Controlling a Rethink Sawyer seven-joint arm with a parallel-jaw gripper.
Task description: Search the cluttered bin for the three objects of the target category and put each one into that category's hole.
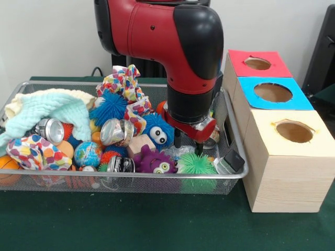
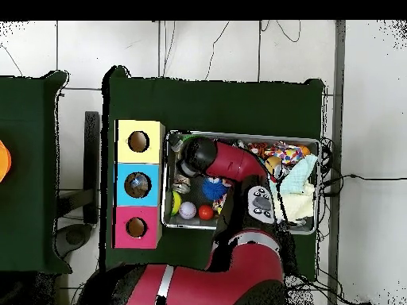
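Observation:
My gripper (image 1: 189, 144) hangs inside the right end of the wire bin (image 1: 131, 177), its two dark fingers apart with nothing visibly between them. A crushed silver can (image 1: 212, 137) lies just right of the fingertips. A green spiky ball (image 1: 197, 164) and a purple monster toy (image 1: 155, 162) lie just in front of them. A blue fuzzy monster (image 1: 157, 134) sits to their left. More crushed cans (image 1: 116, 132) (image 1: 49, 129) rest among the clutter. In the overhead view the arm's wrist (image 2: 199, 155) hides the fingers.
Three boxes with round holes stand beside the bin: red (image 1: 257, 63), blue (image 1: 272, 92) and cream (image 1: 294, 131). A mint cloth (image 1: 48, 112), polka-dot fabric (image 1: 123, 83), a globe ball (image 1: 87, 153) and a blue spiky ball (image 1: 109, 107) fill the bin's left.

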